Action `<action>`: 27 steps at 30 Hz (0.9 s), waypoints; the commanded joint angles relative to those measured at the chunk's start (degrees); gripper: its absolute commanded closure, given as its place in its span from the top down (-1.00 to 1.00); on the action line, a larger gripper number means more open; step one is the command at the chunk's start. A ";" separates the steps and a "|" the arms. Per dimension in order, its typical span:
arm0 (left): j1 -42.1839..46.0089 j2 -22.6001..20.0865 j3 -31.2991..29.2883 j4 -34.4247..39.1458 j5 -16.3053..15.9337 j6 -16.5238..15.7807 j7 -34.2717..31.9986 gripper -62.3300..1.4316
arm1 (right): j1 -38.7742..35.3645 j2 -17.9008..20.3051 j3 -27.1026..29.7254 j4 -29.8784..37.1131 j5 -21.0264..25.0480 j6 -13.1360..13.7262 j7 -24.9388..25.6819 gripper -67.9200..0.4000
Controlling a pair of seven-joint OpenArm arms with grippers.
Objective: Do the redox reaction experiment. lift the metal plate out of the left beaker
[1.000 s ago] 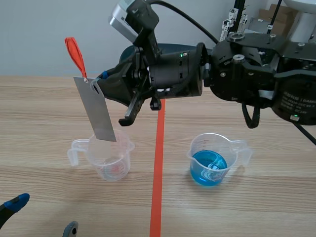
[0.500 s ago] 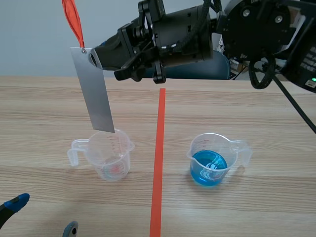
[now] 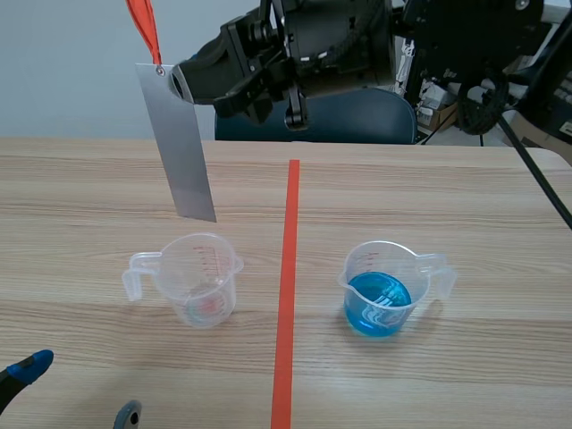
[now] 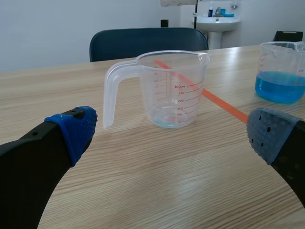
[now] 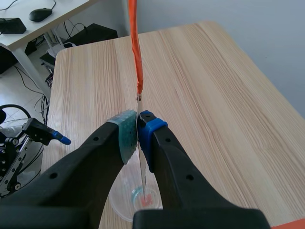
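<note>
Pinched only near its top by the right gripper point(image 5: 138, 134), the hanging metal plate point(image 3: 179, 143) could be jolted loose and dropped, tipping the left beaker point(image 3: 201, 279) below it.

light: bright, even, diffuse | shadows: faint, soft-edged, on table point(image 3: 429, 206)

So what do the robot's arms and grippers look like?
The right arm is bulky black with a black cable. Both grippers have thick black fingers with dotted pads: blue and grey on the left gripper, grey-green and blue on the right gripper.
</note>
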 commanded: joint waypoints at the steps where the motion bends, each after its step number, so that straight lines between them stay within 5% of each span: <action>1: 0.15 -0.04 -0.28 0.35 -0.39 -0.15 -0.92 1.00 | 1.46 -0.20 0.42 1.11 0.66 0.04 1.09 -0.97; 27: 0.15 -0.04 -0.28 0.35 -0.39 -0.15 -0.92 1.00 | 1.42 -2.91 0.35 1.11 0.61 0.50 -0.70 -0.97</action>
